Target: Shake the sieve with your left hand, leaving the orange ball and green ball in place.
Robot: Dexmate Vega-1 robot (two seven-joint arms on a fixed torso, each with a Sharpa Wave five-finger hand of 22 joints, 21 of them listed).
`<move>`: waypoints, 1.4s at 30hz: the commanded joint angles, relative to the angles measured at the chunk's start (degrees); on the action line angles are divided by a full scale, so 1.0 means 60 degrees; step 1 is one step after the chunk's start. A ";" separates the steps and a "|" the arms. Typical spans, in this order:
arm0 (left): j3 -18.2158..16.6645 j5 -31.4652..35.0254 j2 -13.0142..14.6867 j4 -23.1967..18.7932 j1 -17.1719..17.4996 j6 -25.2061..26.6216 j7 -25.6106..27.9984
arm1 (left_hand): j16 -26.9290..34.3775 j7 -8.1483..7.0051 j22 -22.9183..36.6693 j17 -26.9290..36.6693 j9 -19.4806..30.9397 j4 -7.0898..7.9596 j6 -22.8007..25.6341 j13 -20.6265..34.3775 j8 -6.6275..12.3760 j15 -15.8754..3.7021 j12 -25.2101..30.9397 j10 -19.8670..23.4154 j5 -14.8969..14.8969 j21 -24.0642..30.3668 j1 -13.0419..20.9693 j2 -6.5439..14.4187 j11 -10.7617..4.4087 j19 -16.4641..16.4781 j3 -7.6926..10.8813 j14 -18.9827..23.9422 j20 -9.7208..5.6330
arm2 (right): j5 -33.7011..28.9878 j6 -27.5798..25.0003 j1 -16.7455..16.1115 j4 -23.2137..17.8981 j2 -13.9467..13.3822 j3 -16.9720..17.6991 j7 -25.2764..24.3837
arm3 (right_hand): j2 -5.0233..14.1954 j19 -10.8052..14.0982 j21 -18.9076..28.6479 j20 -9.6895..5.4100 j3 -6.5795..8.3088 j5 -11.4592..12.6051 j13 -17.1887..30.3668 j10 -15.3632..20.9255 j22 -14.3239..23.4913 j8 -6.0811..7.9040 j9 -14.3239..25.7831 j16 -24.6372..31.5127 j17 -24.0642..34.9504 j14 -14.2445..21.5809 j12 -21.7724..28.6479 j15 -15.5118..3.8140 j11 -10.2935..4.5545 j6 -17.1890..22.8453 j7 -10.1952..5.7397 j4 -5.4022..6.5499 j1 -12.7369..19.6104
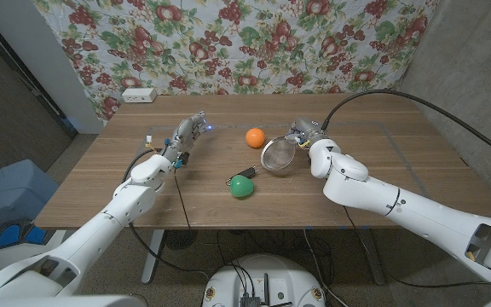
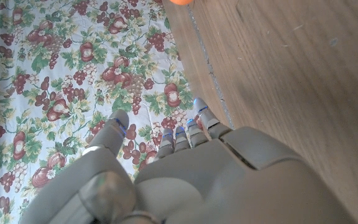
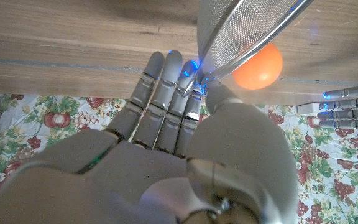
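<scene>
The metal sieve [image 1: 277,156] stands tilted on its rim at mid-table, its dark handle reaching toward the green ball [image 1: 242,188]. My right hand [image 1: 306,136] pinches the sieve's rim; in the right wrist view the thumb and fingertips [image 3: 194,78] close on the rim of the sieve [image 3: 247,25], and the orange ball [image 3: 258,65] lies just beyond the mesh. The orange ball [image 1: 255,136] sits left of the sieve. My left hand [image 1: 185,141] is to the left of both balls, fingers straight and apart, holding nothing. The left wrist view shows my left hand [image 2: 185,180] and the orange ball [image 2: 180,2].
A small white box [image 1: 138,95] lies at the table's [image 1: 143,205] back left corner. A floral cloth [image 1: 254,43] hangs behind the table. A black cable [image 1: 416,102] arcs over my right arm. The green ball lies between my hands in front.
</scene>
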 commanded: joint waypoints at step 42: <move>0.0939 0.0815 0.1102 0.0326 -0.1431 0.1038 -0.2470 | 0.0228 0.0159 0.0077 0.0070 0.0093 -0.0350 0.1012 0.0111 0.0238 -0.0095 0.0192 0.1276 -0.0043 -0.0475 0.1031 -0.0963 0.0031 0.0950 -0.0127 0.1856 0.0152 | 0.0809 0.2825 -0.1472 0.0341 0.0585 0.2081 -0.1837 | 0.0122 -0.0156 0.0607 -0.0131 0.0157 -0.0017 0.0116 0.0296 -0.0021 0.0145 0.0164 -0.0222 0.0556 0.0164 0.0053 -0.0810 -0.0161 0.0123 0.0171 0.0113 0.0281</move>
